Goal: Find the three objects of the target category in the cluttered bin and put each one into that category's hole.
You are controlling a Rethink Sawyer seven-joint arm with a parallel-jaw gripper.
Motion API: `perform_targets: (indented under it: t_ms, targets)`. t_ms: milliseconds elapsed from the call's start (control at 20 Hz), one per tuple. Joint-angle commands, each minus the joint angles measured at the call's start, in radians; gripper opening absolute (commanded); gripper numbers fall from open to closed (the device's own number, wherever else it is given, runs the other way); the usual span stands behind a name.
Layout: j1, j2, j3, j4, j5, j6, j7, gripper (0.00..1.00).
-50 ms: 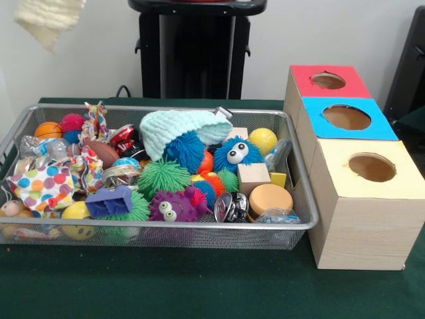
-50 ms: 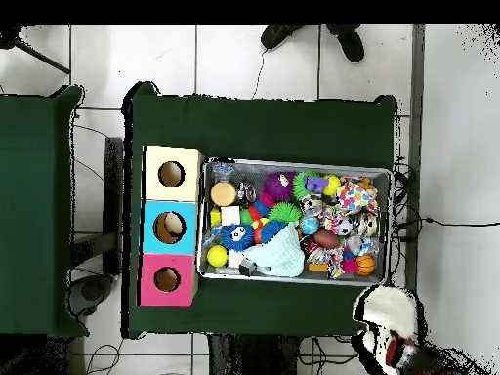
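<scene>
Overhead, a cream knit piece (image 2: 389,309) hangs past the worktop (image 2: 264,127) corner, beyond the bin (image 1: 302,199) end farthest from the three boxes. It covers the pincer, which is clenched on it; only the red arm (image 2: 398,350) shows. A mint knit hat (image 1: 174,127) lies on the clutter. The red box (image 1: 329,80), blue box (image 1: 345,118) and yellow box (image 1: 370,169) stand in a row beside the bin.

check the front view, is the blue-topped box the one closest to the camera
No, the yellow-topped box is closest; the blue-topped box sits in the middle.

Bin (image 1: 302,219) of toys beside boxes (image 1: 358,212)
</scene>
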Motion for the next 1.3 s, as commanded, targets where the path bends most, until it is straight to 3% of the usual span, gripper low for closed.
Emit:
perform_targets:
  t_ms: [50, 400, 750, 1050, 1100, 1300]
  targets:
    - [0.162, 0.247, -0.003, -0.280, -0.155, 0.118, 0.406, 0.00]
    - [0.302, 0.380, -0.070, -0.523, -0.189, 0.289, 0.467, 0.00]
    - [0.373, 0.492, -0.107, -0.714, -0.199, 0.389, 0.487, 0.00]
    - [0.393, 0.541, -0.137, -0.786, -0.191, 0.400, 0.467, 0.00]
    - [0.390, 0.521, -0.146, -0.750, -0.180, 0.381, 0.457, 0.00]
    - [0.390, 0.533, -0.162, -0.745, -0.167, 0.347, 0.434, 0.00]
